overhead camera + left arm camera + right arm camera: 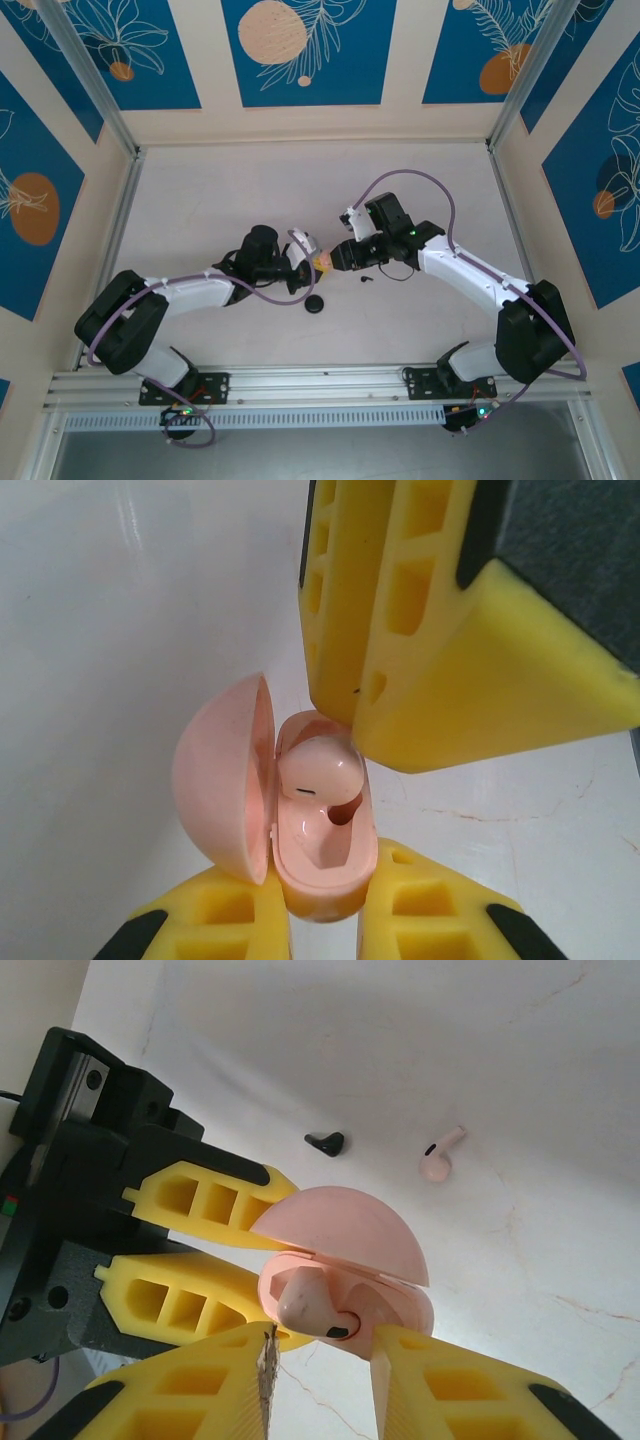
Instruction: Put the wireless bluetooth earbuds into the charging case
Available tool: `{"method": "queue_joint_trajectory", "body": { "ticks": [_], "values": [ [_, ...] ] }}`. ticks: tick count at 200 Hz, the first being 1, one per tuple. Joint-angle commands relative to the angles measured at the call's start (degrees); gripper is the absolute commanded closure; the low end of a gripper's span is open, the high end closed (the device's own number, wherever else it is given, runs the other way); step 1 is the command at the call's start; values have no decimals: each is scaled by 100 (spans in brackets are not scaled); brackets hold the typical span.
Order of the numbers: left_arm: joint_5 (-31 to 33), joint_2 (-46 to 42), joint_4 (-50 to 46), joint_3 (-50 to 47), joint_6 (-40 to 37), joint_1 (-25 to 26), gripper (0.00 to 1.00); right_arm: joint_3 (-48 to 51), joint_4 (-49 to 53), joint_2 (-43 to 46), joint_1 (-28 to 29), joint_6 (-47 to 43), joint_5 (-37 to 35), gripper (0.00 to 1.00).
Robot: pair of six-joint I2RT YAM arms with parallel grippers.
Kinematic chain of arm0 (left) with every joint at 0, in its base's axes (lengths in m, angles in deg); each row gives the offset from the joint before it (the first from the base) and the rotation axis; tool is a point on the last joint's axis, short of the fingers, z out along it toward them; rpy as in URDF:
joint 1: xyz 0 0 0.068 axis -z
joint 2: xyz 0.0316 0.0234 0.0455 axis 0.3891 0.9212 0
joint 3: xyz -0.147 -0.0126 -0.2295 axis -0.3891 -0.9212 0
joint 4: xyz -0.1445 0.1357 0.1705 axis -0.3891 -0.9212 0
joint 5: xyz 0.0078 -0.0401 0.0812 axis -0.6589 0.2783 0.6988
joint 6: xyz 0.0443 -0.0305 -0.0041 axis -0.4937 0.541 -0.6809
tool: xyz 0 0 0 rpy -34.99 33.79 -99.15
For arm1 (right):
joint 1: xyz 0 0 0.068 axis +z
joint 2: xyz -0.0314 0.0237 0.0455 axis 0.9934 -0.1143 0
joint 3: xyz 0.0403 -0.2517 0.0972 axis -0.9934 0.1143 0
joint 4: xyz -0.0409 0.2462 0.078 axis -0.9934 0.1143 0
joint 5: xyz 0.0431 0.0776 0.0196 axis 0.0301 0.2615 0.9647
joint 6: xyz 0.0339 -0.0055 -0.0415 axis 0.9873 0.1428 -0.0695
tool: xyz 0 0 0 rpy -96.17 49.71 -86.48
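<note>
Your left arm reaches inward to the right, forearm low, and your right arm reaches inward to the left. They meet nose to nose at mid-table. Left gripper: fingers clamped tight on the base of the pink charging case. Right gripper: fingers a narrow gap apart, tips at the case mouth. Note that you cannot tell whether they pinch anything.

Robot lab test cell, white table, aluminium frame rail, blue leaf-printed wall panels

pink case part hidden, right tool cropped
</note>
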Motion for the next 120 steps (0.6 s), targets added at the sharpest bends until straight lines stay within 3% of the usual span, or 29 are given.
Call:
{"method": "queue_joint_trajectory", "body": {
  "ticks": [1,120],
  "values": [
    [-29,-187,-34,-3,-174,66,91,-176,-93,-88,38,-81,20,70],
    [102,-350,-258,28,-283,95,91,-200,18,-162,125,218,-131,77]
  ]
}}
